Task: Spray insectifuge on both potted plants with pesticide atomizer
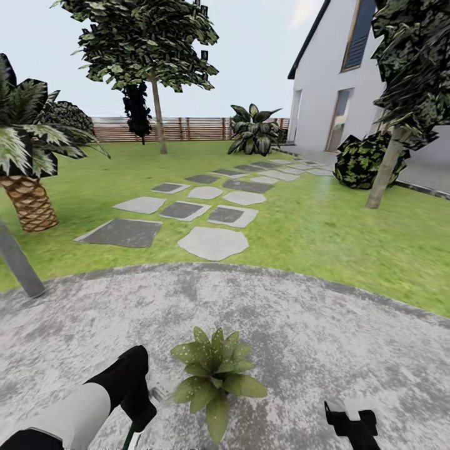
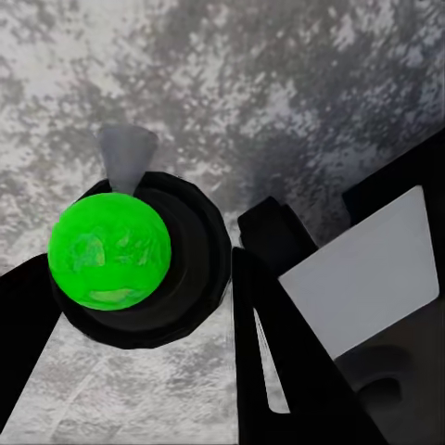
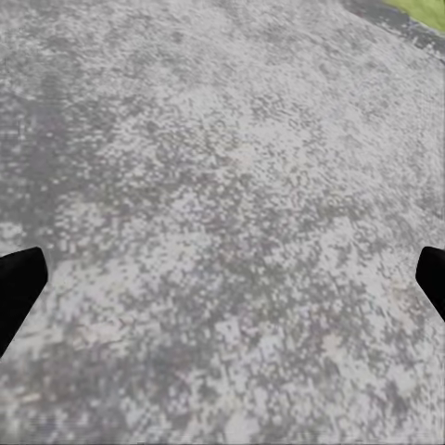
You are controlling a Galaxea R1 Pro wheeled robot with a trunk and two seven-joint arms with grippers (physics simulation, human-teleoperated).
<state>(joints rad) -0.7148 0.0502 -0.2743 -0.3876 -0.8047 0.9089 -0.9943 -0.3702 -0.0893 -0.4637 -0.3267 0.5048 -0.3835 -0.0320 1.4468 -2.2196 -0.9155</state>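
One potted plant point(image 1: 215, 375), a low rosette of pointed green leaves, stands on the grey stone patio point(image 1: 312, 325) just in front of me; its pot is hidden under the leaves. Small pale specks show on the leaves. The second potted plant is out of view. My left gripper point(image 1: 141, 403) hangs just left of the plant, shut on the pesticide atomizer point(image 2: 111, 250), a small black round bottle seen from above with a bright green top and a grey nozzle cone. My right gripper point(image 1: 350, 426) is open, low to the plant's right, over bare stone, fingertips point(image 3: 19, 278) wide apart.
Beyond the patio lies lawn with stepping stones point(image 1: 212, 242) leading toward a white house point(image 1: 337, 81). A palm point(image 1: 28, 200) and a slanted grey post point(image 1: 19, 262) stand at the left. A tree trunk point(image 1: 382, 181) and dark bush point(image 1: 359, 164) stand right. A slatted fence point(image 1: 187, 129) closes the back.
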